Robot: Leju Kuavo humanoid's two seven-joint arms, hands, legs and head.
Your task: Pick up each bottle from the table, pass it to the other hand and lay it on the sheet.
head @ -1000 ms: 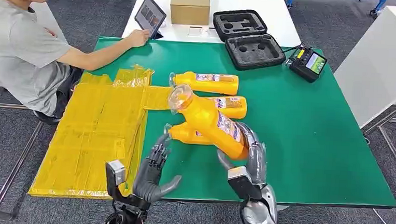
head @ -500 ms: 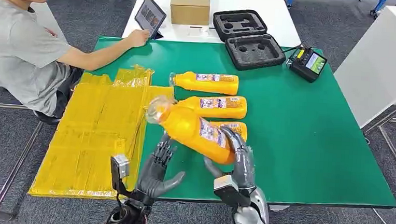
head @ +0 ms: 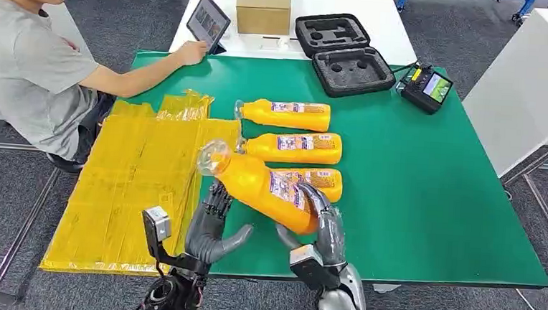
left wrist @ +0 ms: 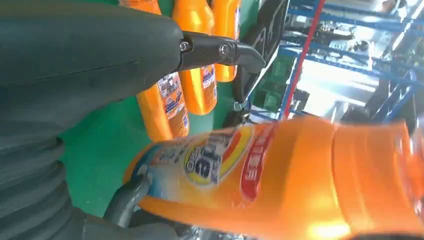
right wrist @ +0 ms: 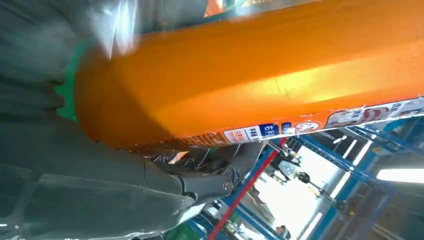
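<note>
Bottle (head: 260,186) is gripped at its base end by the right hand (head: 322,230), fingers wrapped round its lower body, and sits tilted above the table's (head: 428,179) front part, its clear cap pointing up and toward the sheet (head: 133,182). The left hand (head: 211,226) is just beside and below the bottle's neck end, fingers spread, holding nothing. Behind lie three more bottles (head: 288,115) on their sides in a row. Farther back, a person (head: 32,68) touches a tablet (head: 207,21).

third bottle (head: 318,180) half hidden — held bottle (head: 263,187) overlapping
</note>
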